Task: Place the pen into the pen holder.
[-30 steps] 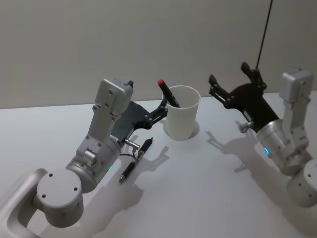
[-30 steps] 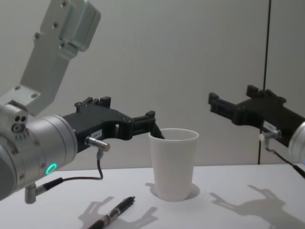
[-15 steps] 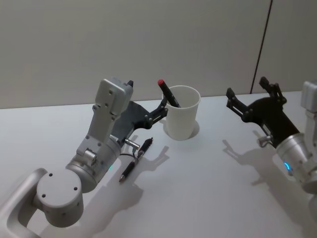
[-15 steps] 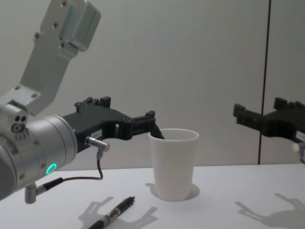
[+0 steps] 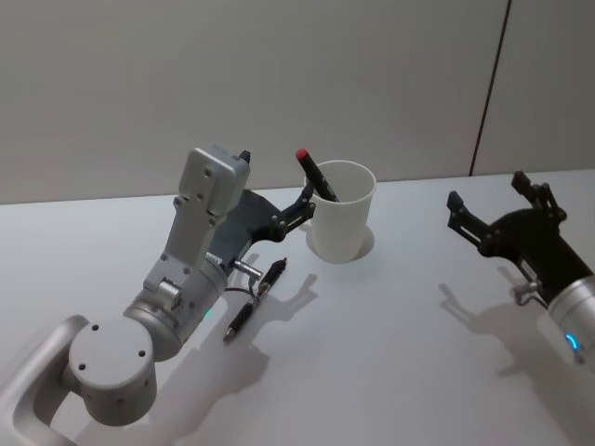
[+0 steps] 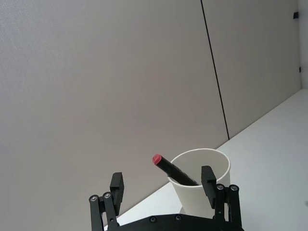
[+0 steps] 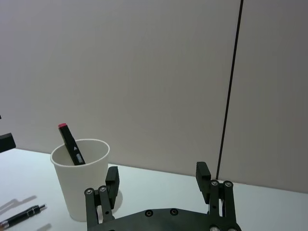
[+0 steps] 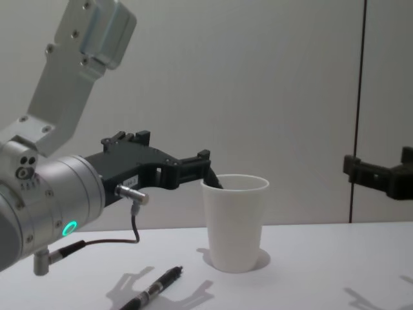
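Your left gripper (image 6: 162, 178) hangs beside the cup (image 5: 340, 232), fingers apart, so the pen (image 5: 316, 177) leans free inside; right gripper (image 5: 487, 190) moves away to the right, fingers also apart.

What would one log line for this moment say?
red-capped pen in cup, leaning | left gripper open by cup | right gripper open, far right | black pen on table

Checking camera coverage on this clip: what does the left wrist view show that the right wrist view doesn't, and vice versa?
Left wrist view alone of the two: both spread fingers of the open left gripper. Right wrist view alone: the open right gripper, and a slim black-and-silver pen lying on the white table. Shared: the plain white paper cup with a black red-capped pen leaning inside.
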